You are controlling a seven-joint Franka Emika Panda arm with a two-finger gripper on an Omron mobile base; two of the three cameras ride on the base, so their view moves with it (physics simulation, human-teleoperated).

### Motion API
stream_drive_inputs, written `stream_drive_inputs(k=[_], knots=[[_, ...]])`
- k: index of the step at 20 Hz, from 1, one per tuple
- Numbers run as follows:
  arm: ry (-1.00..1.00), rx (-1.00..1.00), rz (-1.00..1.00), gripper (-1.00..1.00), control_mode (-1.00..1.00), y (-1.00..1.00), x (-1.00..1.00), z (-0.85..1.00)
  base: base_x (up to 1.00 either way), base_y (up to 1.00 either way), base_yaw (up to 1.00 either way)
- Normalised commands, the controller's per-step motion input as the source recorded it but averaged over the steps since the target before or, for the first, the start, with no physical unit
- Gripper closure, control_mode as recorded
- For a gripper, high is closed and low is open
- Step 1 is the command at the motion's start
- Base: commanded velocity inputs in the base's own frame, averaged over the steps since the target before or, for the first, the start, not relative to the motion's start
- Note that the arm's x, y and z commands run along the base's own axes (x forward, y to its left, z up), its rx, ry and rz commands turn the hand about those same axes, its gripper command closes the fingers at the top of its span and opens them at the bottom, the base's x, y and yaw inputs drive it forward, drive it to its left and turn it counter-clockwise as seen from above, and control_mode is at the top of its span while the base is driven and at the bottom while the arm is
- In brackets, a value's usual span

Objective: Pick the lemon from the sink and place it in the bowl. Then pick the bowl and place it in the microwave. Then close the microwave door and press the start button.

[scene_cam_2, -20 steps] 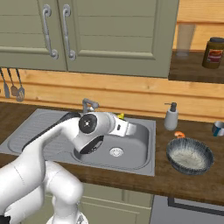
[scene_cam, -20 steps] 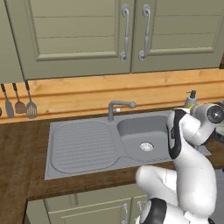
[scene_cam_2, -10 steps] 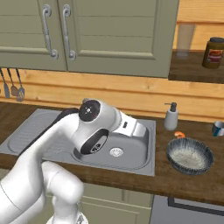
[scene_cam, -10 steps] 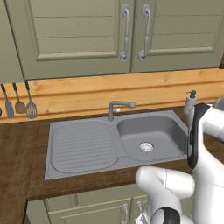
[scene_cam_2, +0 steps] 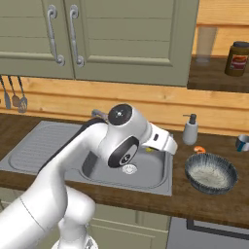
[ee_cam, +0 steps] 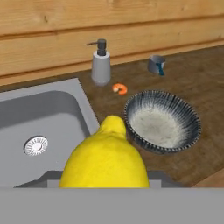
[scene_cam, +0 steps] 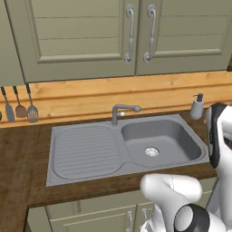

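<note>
While the pincer point(ee_cam: 105, 186) was clamped partway open on the lemon point(ee_cam: 105, 162) above the sink point(ee_cam: 52, 118) rim | bowl point(ee_cam: 162, 121) sat on the desk at two o'clock | risk: early release could drop the lemon short, rolling off.

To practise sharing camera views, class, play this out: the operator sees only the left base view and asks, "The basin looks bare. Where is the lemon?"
Observer: In the hand view the lemon sits close before the camera, about over the sink's right rim.
Operator: Is the bowl near?
Observer: Yes, the bowl stands on the counter just right of the sink, with nothing in it.
Operator: Anything beside it?
Observer: A small orange morsel lies between the bowl and the soap dispenser.
</note>
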Motion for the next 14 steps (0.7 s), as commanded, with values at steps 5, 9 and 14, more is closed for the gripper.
stream_drive_inputs(k=[5,9,14], knots=[[0.14,0.11,0.0,1.0,-1.0,-0.6,0.04,-0.14,0.0,0.0,0.0],[0.13,0.05,0.0,1.0,-1.0,-0.41,0.14,-0.3,0.0,0.0,0.0],[0.09,0.0,-0.02,1.0,-1.0,-0.24,0.32,-0.37,0.0,0.0,0.0]])
